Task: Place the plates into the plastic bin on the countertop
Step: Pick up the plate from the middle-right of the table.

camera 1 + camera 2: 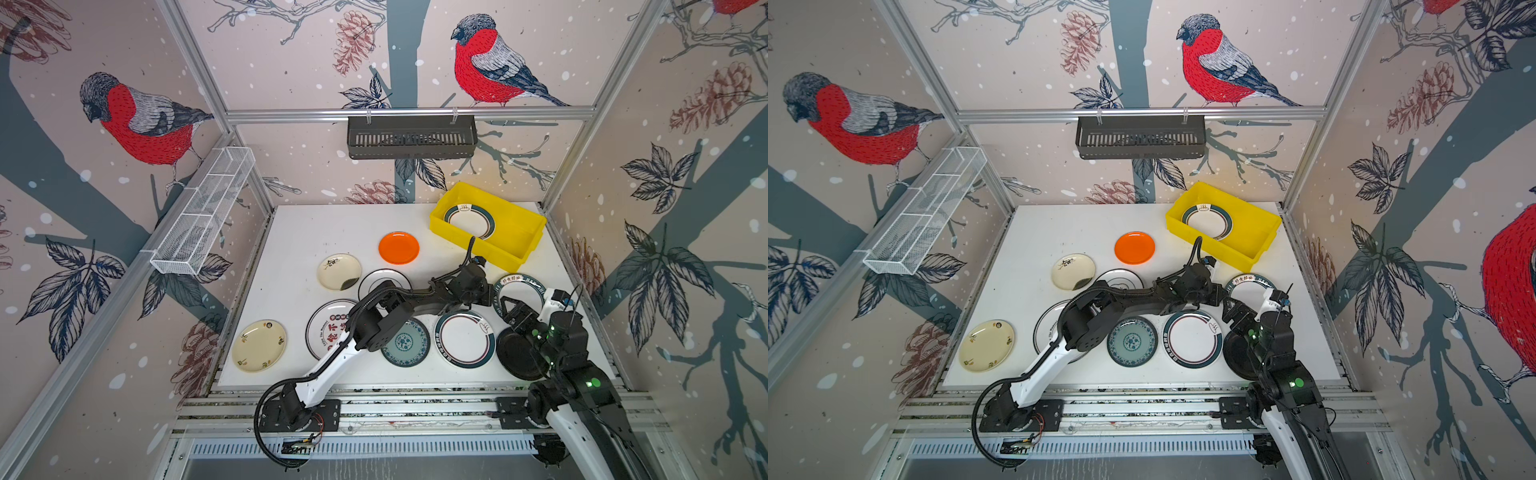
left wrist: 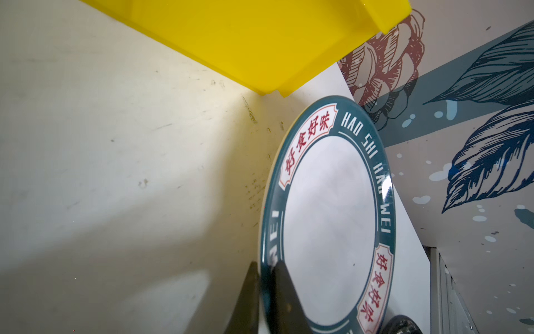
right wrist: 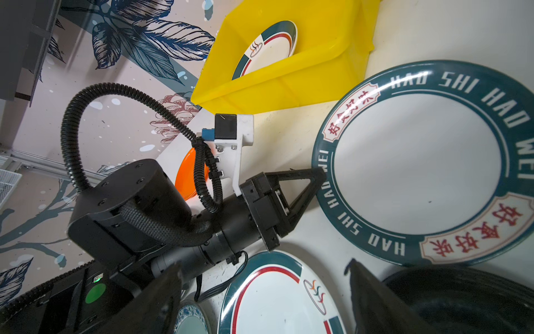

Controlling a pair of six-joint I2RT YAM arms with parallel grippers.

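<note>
Bin [image 1: 515,224] diagonal, left gripper [image 3: 320,175] pinching plate [image 3: 419,162]

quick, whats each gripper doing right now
left gripper: closed on the rim of the HAO SHI HAO WEI plate
right gripper: open, holding nothing

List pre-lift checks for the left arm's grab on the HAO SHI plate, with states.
1. Left gripper shut on the HAO SHI plate rim: ok.
2. Fingers on both faces of the rim: ok.
3. Clear of the black plate: cannot tell; edges look very close.
4. Room in the yellow bin: ok; only the plate already inside, at one end.
5. Right gripper open, empty: ok.
6. Right gripper out of the lift path: cannot tell; it hangs close to the plate.
</note>
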